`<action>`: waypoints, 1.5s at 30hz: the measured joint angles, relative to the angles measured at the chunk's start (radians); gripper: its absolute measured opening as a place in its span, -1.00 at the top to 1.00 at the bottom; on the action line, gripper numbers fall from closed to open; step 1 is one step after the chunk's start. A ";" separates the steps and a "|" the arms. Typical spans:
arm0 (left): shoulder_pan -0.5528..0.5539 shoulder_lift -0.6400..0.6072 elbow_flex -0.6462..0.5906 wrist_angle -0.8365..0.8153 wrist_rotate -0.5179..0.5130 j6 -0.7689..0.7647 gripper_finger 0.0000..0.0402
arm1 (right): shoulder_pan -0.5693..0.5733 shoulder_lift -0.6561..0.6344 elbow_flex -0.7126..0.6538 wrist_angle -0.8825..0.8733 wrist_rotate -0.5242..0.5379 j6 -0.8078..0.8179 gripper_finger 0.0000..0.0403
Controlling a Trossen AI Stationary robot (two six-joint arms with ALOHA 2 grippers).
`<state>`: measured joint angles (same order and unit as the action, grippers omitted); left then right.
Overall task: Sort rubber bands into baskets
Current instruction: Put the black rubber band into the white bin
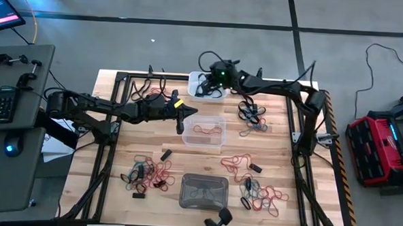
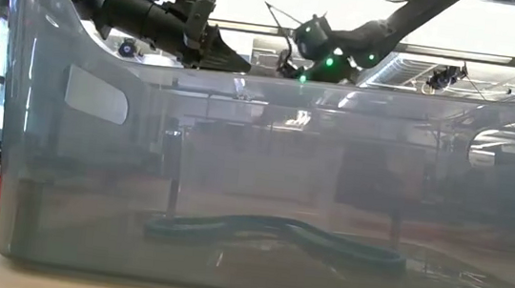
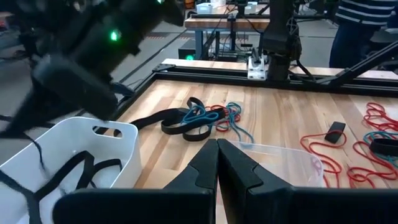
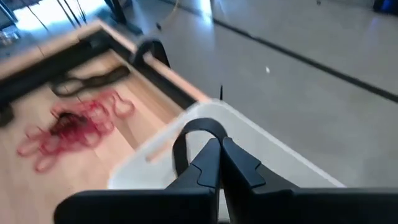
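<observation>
My right gripper is shut on a black rubber band over the white basket at the table's far edge; black bands lie inside that basket. My left gripper is shut and holds nothing, above the table just left of the clear basket, which has a red band in it. The grey basket stands at the near edge with a dark teal band on its floor. Loose piles of rubber bands lie at near left, far right and near right. My right gripper pinches the black rubber band between its two fingertips, at one end of the loop. The fingers slant downward from the table's right side. The band arches out past the fingertips and curves down beside them, its lower part hanging inside the white basket.
Black frame rails run along the table's edges. Small black clips lie among the bands. A red and black pile lies on the wood beside the white basket. A person stands beyond the table.
</observation>
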<state>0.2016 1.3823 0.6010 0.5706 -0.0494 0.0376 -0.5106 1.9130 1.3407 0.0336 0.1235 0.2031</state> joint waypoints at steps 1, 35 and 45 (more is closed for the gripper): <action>0.000 0.000 0.000 -0.001 0.000 0.000 1.00 | -0.001 0.003 0.000 -0.019 0.009 0.000 1.00; -0.003 0.000 0.000 -0.006 0.013 -0.016 1.00 | -0.020 -0.057 0.067 -0.285 0.056 -0.333 0.81; -0.005 0.000 0.000 -0.005 0.013 -0.018 1.00 | -0.070 -0.244 -0.079 -0.200 -0.061 -0.358 0.97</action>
<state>0.1967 1.3819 0.6010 0.5652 -0.0364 0.0196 -0.5802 1.6692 1.2613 -0.1665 0.0625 -0.1545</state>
